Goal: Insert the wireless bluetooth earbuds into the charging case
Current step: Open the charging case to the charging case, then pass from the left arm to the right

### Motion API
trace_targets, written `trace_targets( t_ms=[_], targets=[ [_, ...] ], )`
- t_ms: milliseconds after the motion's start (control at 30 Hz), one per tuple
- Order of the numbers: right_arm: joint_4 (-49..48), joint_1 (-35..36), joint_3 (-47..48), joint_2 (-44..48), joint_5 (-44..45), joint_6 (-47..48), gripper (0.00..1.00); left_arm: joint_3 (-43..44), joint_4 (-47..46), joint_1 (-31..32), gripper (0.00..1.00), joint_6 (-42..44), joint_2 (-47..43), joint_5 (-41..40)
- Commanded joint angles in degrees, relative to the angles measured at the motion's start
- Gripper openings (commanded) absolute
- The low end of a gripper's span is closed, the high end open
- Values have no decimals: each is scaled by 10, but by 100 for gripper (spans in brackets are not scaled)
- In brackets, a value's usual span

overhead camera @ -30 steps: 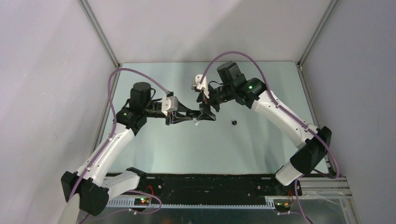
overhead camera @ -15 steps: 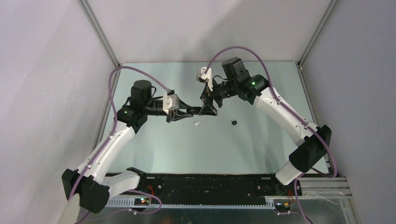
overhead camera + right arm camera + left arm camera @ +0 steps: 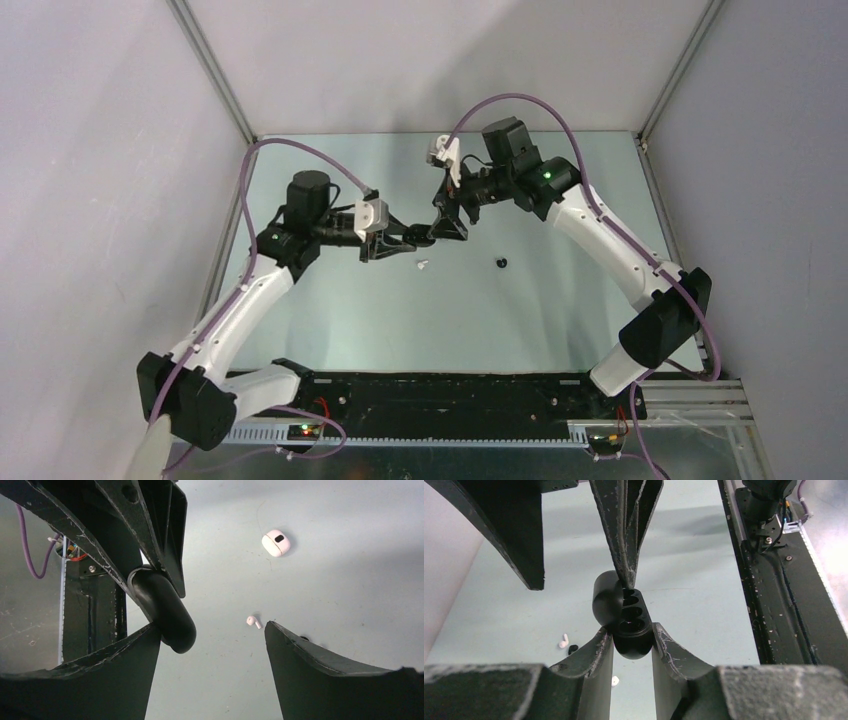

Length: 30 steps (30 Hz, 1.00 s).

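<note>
"One earbud (image 3: pixel 422 265) lies loose on the table (image 3: pixel 450 320) seen from above, just near of where the left gripper (image 3: pixel 425 238) and right gripper (image 3: pixel 447 215) meet; anything seated?"

"Nothing, I judge; the left wrist view has the left jaws clamped on a black lidded shell (image 3: pixel 631 630), lid open, hollows bare; one finger (image 3: pixel 624 545) of the right gripper touches it."

"Right wrist view: right jaws wide apart, gripping nothing; the white charging case (image 3: pixel 276 543) sits on the table, seemingly closed, well apart from the earbud; both earbuds are yet to go in, I judge."

"Any writing?"

"None legible; only a dark mark on the case."
</note>
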<state>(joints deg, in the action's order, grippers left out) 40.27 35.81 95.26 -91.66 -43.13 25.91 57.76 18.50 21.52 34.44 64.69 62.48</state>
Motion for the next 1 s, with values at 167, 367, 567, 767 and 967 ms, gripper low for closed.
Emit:
trace_targets(
  t_ms=[167,367,567,767,967],
  targets=[
    [-39,-4,19,4,16,-7,76,13,-96,6,0,-122,18,15],
    [-30,-4,12,9,20,10,67,-25,-297,-9,0,-312,27,0],
    [-25,-7,7,10,16,10,56,-26,-301,-8,0,-316,29,1],
    [-19,-19,10,5,1,4,44,-28,-301,-9,0,-310,26,-4],
    [-10,-25,5,10,-17,1,39,-36,-303,-8,0,-309,26,-15]
  ],
)
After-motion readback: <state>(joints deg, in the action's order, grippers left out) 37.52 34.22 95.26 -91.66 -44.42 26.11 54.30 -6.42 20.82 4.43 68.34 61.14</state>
